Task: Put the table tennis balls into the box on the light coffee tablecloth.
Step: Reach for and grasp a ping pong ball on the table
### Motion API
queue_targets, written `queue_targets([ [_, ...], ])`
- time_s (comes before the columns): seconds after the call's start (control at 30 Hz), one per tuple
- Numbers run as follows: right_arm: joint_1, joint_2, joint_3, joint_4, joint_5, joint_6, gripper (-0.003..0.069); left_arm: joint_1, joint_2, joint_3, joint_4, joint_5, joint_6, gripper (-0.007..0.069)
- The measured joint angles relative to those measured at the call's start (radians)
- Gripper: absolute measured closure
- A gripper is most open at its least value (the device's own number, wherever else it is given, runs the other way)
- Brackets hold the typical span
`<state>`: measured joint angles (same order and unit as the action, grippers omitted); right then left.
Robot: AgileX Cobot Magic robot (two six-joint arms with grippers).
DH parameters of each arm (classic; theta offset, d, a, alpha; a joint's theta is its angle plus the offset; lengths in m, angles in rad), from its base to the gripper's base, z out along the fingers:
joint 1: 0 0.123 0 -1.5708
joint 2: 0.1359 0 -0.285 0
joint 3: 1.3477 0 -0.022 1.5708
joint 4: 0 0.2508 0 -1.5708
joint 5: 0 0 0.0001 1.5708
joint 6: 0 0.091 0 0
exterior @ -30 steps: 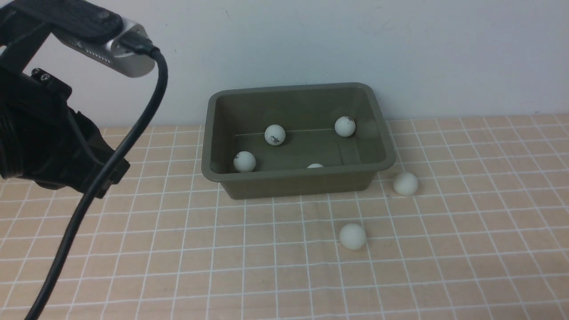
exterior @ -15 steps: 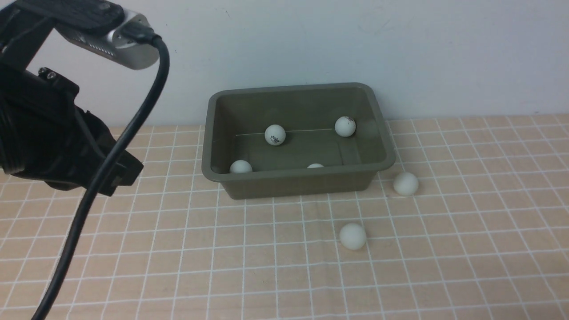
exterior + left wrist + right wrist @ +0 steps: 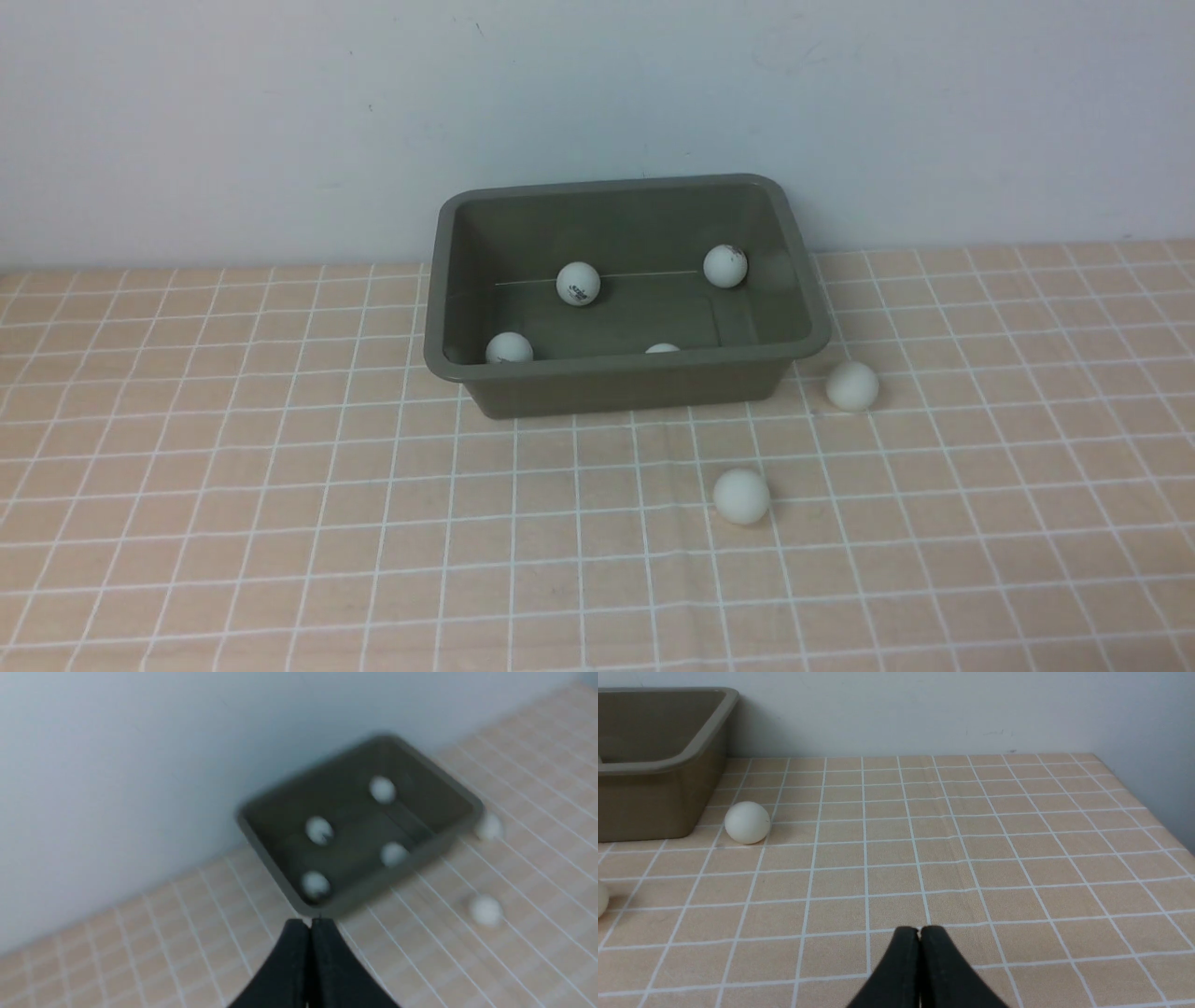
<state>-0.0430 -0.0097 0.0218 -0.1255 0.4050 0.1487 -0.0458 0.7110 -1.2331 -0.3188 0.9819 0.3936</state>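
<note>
White balls: we count four in the box and two on the cloth off its right front corner, nearer the right gripper than the left gripper, both pinched together, empty.

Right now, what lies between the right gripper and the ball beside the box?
Only bare tablecloth: the right wrist view shows nothing but gridded cloth from the shut right gripper to the ball beside the box.
</note>
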Motion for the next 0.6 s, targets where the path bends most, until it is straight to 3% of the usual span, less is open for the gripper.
queue_targets([
  [0.1, 0.0, 0.0, 0.0, 0.0, 0.0, 0.0, 0.0673, 0.064, -0.078, 0.094, -0.007, -0.123, 0.021, 0.0693],
  [0.17, 0.0, 0.0, 0.0, 0.0, 0.0, 0.0, 0.0673, 0.137, -0.169, 0.294, -0.013, -0.288, 0.039, 0.0693],
  [0.27, 0.0, 0.0, 0.0, 0.0, 0.0, 0.0, 0.0673, 0.164, -0.251, 0.488, -0.013, -0.411, 0.046, 0.0693],
  [0.4, 0.0, 0.0, 0.0, 0.0, 0.0, 0.0, 0.0673, 0.158, -0.383, 0.764, -0.01, -0.538, 0.046, 0.0693],
  [0.6, 0.0, 0.0, 0.0, 0.0, 0.0, 0.0, 0.0673, 0.118, -0.631, 1.001, -0.008, -0.592, 0.071, 0.0693],
])
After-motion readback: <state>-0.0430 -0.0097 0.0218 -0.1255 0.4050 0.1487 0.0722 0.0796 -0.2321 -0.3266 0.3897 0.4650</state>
